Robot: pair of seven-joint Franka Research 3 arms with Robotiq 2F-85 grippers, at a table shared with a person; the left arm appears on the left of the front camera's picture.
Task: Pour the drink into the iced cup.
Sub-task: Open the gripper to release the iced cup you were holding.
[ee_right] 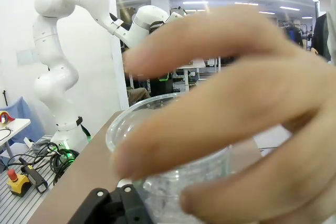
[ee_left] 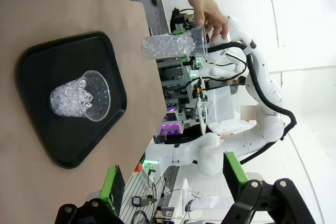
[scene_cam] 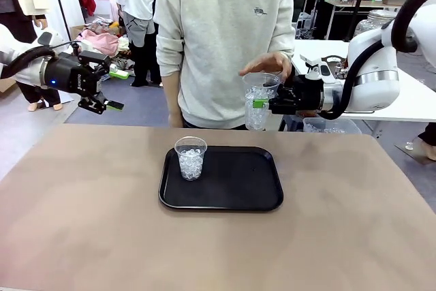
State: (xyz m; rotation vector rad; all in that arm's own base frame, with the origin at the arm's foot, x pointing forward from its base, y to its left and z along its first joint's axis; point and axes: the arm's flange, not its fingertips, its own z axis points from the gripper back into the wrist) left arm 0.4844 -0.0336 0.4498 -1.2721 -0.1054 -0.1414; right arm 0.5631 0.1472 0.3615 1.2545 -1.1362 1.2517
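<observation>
Our right gripper clamps the iced cup beneath the person's hand, left gripper wide; we should hold it upright, steady.

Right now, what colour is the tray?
The tray is plain black; the front view shows it best.

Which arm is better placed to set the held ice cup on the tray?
Probably right. The right gripper is shut on the ice cup, the person's hand on its rim, just beyond the tray. The left gripper hangs open, far left.
</observation>
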